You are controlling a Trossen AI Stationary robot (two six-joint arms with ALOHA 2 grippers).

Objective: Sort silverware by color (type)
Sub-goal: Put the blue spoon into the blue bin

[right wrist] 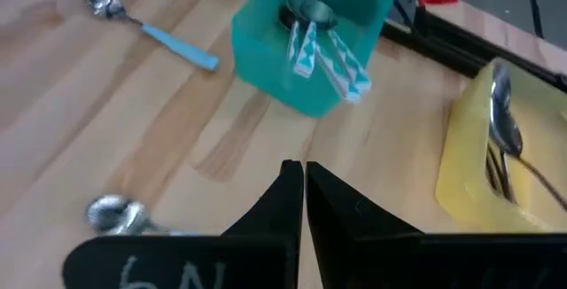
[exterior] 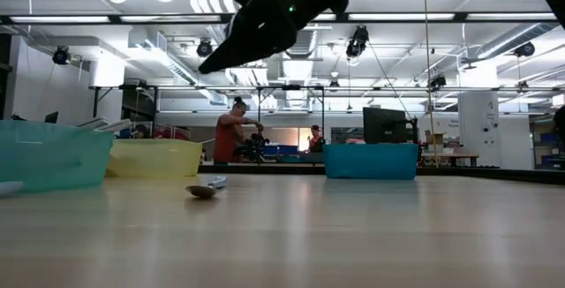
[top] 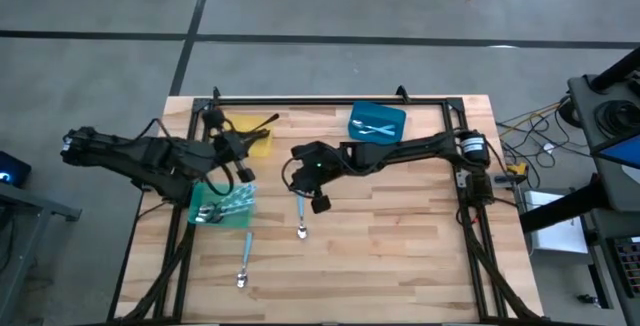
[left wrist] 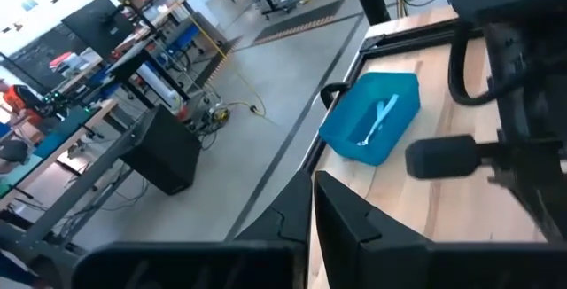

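Above mid-table your right gripper (top: pixel 320 203) hangs, jaws closed and empty | two blue-handled silver spoons (top: pixel 301 216) still loose for sorting | left gripper (top: pixel 244 173) closed high above yellow plastic bin.

Two slim spoons with light blue handles (top: pixel 244 258) and (top: pixel 301 216) lie flat on the wooden table. More striped-handled spoons (right wrist: pixel 323 45) lean together inside the green bin at left.

Bins: three, green (top: pixel 225 206), yellow (top: pixel 252 136), blue (top: pixel 377 123). Loose spoons on table: two (top: pixel 244 259) (top: pixel 301 216). Arms: two.
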